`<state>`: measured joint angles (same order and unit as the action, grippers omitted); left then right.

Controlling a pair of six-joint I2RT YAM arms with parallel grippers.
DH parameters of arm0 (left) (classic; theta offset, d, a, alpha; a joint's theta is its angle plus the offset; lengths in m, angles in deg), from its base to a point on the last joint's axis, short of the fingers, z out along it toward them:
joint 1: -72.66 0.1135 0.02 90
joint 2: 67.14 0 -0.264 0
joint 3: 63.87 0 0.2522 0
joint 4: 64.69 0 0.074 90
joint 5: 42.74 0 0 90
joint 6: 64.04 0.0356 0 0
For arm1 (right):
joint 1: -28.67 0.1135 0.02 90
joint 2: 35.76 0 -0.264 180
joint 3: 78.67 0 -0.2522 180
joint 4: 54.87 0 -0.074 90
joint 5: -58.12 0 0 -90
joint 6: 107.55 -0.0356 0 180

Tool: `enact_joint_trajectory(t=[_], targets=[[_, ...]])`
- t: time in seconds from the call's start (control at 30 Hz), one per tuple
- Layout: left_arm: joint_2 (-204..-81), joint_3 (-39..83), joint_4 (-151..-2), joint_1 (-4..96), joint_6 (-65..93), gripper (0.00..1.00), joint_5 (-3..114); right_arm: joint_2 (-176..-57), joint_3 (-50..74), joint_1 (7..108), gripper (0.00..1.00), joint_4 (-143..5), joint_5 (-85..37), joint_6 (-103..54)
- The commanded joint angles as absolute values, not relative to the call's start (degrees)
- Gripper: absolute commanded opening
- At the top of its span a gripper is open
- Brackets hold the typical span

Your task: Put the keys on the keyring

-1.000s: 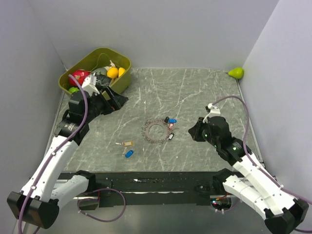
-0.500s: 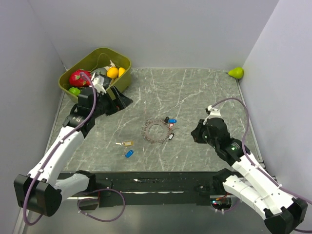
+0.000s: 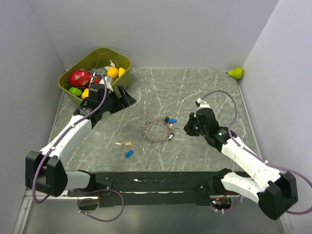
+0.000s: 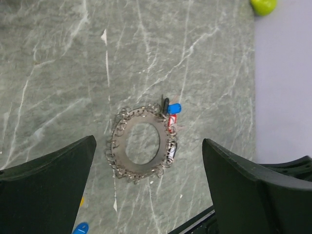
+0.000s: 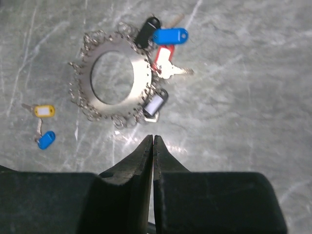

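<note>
The keyring [image 3: 147, 130], a silvery disc-like loop fringed with small rings, lies flat mid-table. At its right edge lie keys with blue [image 3: 172, 120], black [image 3: 166, 119], red [image 3: 171, 127] and black-white [image 3: 171, 137] tags. A yellow-tagged key [image 3: 127, 143] and a blue one [image 3: 129, 154] lie loose to its left. My left gripper [image 3: 127, 100] is open and empty, above and to the ring's back left; its view shows the keyring [image 4: 141, 169]. My right gripper [image 3: 187, 127] is shut and empty, just right of the ring; its tips [image 5: 153, 137] are near the keyring [image 5: 141, 83] and the black-white tag [image 5: 155, 103].
An olive bin [image 3: 127, 61] holding fruit toys stands at the back left, beside my left arm. A green pear toy [image 3: 236, 72] sits in the back right corner. Grey walls close in the left, back and right sides.
My left gripper has swung a little right and down. My right gripper has moved left and a little back, closer to the keyring. The keys and ring have not moved.
</note>
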<state>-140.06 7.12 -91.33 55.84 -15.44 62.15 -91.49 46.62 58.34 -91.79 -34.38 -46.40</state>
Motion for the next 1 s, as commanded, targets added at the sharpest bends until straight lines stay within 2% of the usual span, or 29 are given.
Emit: enact_joint_trajectory(t=[0.0,0.17,0.27,0.3,0.43,0.73,0.97], targets=[[-143.94,10.27,-89.87,55.6,-15.61,0.96,60.8,-99.47,40.47,58.11,0.1,-82.97,-32.15,-46.82],[-146.67,7.46,-86.54,55.52,-16.84,0.96,60.0,-113.24,33.35,58.11,0.08,-79.62,-29.68,-47.35],[-149.57,8.94,-88.11,55.52,-16.14,0.96,59.83,-122.64,26.68,58.38,0.04,-82.07,-27.58,-47.17],[-151.06,10.26,-88.73,55.52,-15.88,0.96,59.57,-124.95,24.92,58.47,0.0,-84.43,-27.4,-47.78],[-154.14,11.94,-89.35,55.43,-14.21,0.96,60.53,-131.99,21.12,58.64,0.0,-86.12,-26.43,-49.1],[-167.85,15.8,-88.64,53.24,-12.18,0.96,69.48,-127.8,29.9,57.94,0.0,-88.58,-34.86,-50.34],[-175.15,21.95,-94.88,48.05,-10.34,0.98,63.97,-124.27,38.95,56.62,0.0,-86.05,-33.56,-50.86]])
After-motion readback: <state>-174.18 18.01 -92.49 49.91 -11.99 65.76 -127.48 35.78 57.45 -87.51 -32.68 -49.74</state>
